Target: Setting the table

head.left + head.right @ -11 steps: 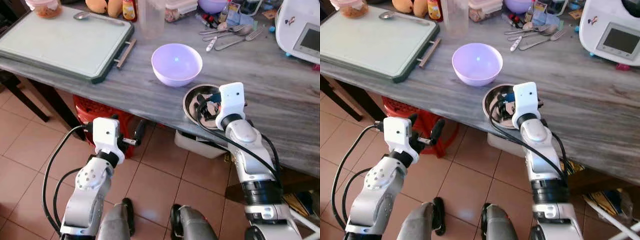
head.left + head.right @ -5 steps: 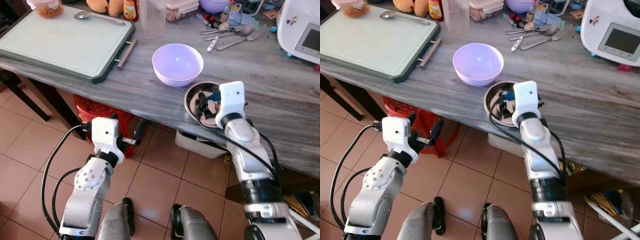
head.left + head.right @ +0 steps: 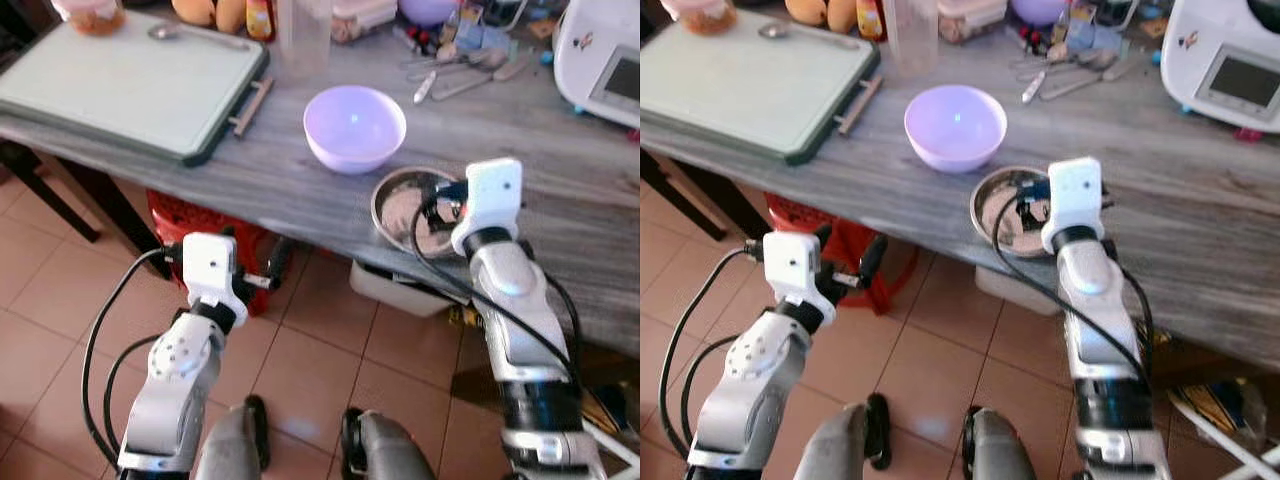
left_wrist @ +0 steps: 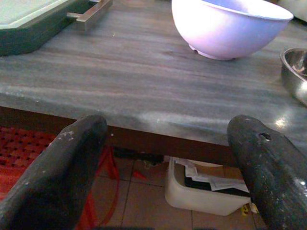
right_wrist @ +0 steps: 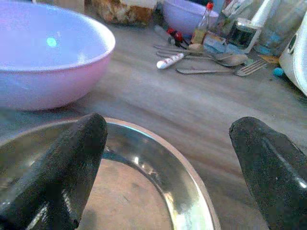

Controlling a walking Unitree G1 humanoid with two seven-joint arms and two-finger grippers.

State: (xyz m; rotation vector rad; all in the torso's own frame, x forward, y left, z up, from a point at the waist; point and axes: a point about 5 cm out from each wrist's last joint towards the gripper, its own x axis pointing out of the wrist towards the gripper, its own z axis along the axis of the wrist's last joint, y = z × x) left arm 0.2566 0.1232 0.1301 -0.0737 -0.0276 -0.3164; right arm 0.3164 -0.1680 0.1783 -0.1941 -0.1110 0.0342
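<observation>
The right gripper has shifted toward the robot's right since a second ago, so more of the steel bowl lies uncovered; the bowl itself sits where it sat, at the near edge of the grey wooden table.

Far left on the table lies a pale green cutting board with a dark rim and a metal handle, a spoon and a small jar at its far end. Below the table edge the left gripper hangs over the tiled floor, its two black fingers spread wide and holding nothing, with a red crate under the table behind it. Next comes a clear plastic tumbler, then the lilac bowl, empty and upright, just beside the steel bowl and apart from it. A white tub stands on the floor beneath. The steel bowl is round, shallow and shiny, empty inside. The right gripper hovers over its right rim, fingers parted wide, gripping nothing. Behind are loose cutlery, a small sauce bottle and a second lilac bowl. At the far right stands a white kitchen appliance with a screen.
</observation>
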